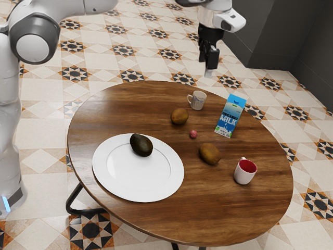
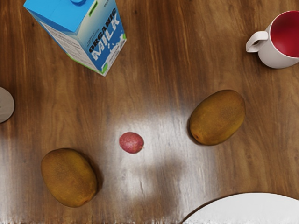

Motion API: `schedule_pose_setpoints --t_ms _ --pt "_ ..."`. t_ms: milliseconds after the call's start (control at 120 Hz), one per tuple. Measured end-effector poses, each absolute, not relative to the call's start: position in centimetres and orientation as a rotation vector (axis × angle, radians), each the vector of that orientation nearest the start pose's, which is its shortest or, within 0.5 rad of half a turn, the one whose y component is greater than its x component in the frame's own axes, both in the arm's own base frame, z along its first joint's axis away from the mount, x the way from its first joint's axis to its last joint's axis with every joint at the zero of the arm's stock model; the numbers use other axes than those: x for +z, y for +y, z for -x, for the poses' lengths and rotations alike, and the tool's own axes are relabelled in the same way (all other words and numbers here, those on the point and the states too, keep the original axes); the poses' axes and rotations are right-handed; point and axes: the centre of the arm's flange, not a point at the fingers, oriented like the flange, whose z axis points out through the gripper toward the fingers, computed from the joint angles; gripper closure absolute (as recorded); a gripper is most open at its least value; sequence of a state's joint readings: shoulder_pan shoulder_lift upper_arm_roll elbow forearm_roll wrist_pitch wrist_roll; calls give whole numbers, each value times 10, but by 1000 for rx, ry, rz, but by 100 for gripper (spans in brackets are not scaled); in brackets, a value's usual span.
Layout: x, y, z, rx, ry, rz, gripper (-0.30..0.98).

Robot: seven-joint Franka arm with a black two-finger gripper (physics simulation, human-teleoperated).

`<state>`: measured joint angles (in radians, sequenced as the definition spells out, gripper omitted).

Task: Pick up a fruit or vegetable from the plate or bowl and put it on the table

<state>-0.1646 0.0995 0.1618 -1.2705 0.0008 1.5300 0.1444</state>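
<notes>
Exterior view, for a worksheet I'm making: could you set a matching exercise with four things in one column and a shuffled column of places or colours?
Things:
1. Avocado
2. Milk carton
3. Plate
4. Small round fruit

Places or colours:
A. White all over
B. Pinkish red
C. Resting on item 3
D. Mostly blue

Right pairs: 1-C, 2-D, 3-A, 4-B.

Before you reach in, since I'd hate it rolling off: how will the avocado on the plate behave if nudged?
The avocado would probably rock or roll, being rounded and lying on its side. The plate looks smooth, so it may slide too. Its narrower end might make it veer.
</notes>
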Motion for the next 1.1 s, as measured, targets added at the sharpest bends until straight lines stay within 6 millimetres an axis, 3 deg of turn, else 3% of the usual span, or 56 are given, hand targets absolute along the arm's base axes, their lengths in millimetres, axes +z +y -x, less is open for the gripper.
schedule_pose_setpoints --t_ms 183,350,475,550,617,775,875,992,1100 --pt "698 -9 -579 -202 231 3079 0" --pt "691 9 -575 -112 185 3031 0" --pt "655 48 -571 66 98 3008 0" --pt "649 77 -563 121 47 3004 0" --pt "647 84 -559 151 64 3003 0" --pt "651 63 -556 166 219 2998 0" --pt "643 16 -540 152 453 2988 0" --pt "617 -36 -513 129 744 2936 0" --pt "596 -28 -489 80 875 2909 0"
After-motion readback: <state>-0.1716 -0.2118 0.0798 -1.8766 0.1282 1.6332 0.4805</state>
